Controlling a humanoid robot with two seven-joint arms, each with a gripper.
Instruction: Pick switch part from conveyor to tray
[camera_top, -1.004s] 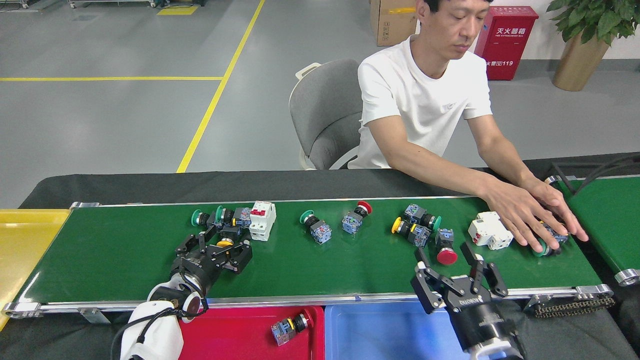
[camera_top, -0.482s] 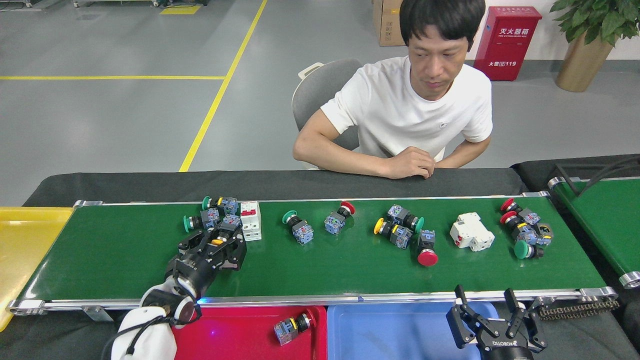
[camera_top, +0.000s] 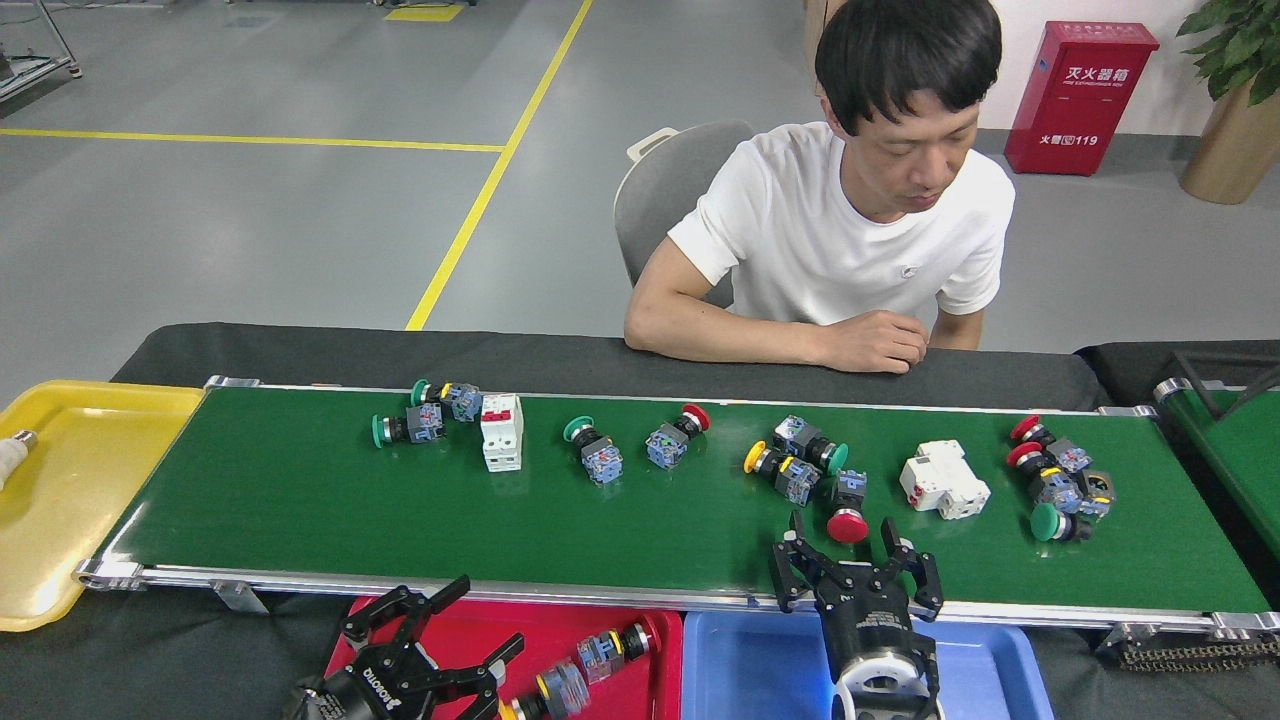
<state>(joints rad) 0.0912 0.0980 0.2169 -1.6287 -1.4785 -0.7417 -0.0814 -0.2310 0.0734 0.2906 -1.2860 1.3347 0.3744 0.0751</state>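
Grey workshop floor with yellow lines runs behind a seated person (camera_top: 850, 240) who rests both forearms on the far edge of the black-draped tabletop (camera_top: 300, 350). Across it stretches the green conveyor (camera_top: 300, 500), and it's crowded: push-button switch parts in clusters, plus two white breakers.

Progress check: two switch parts (camera_top: 585, 675) already lie in the red tray (camera_top: 660, 640) at the near edge, so the job is started, but a good dozen pieces wait on the belt. Plenty left. The blue tray (camera_top: 740, 670) beside it looks bare where I can see it.

My left tool (camera_top: 445, 640) hangs over the red tray, fingers spread wide, holding nothing; one yellow-ringed part lies just beside its tips.

My right tool (camera_top: 850, 545) sits at the belt's near rail, jaws parted and nothing between them. The red-capped switch part (camera_top: 848, 510) lies just beyond it, right in line with the gap, red cap nearest me. That looks like the next pick: a short reach forward should do it.
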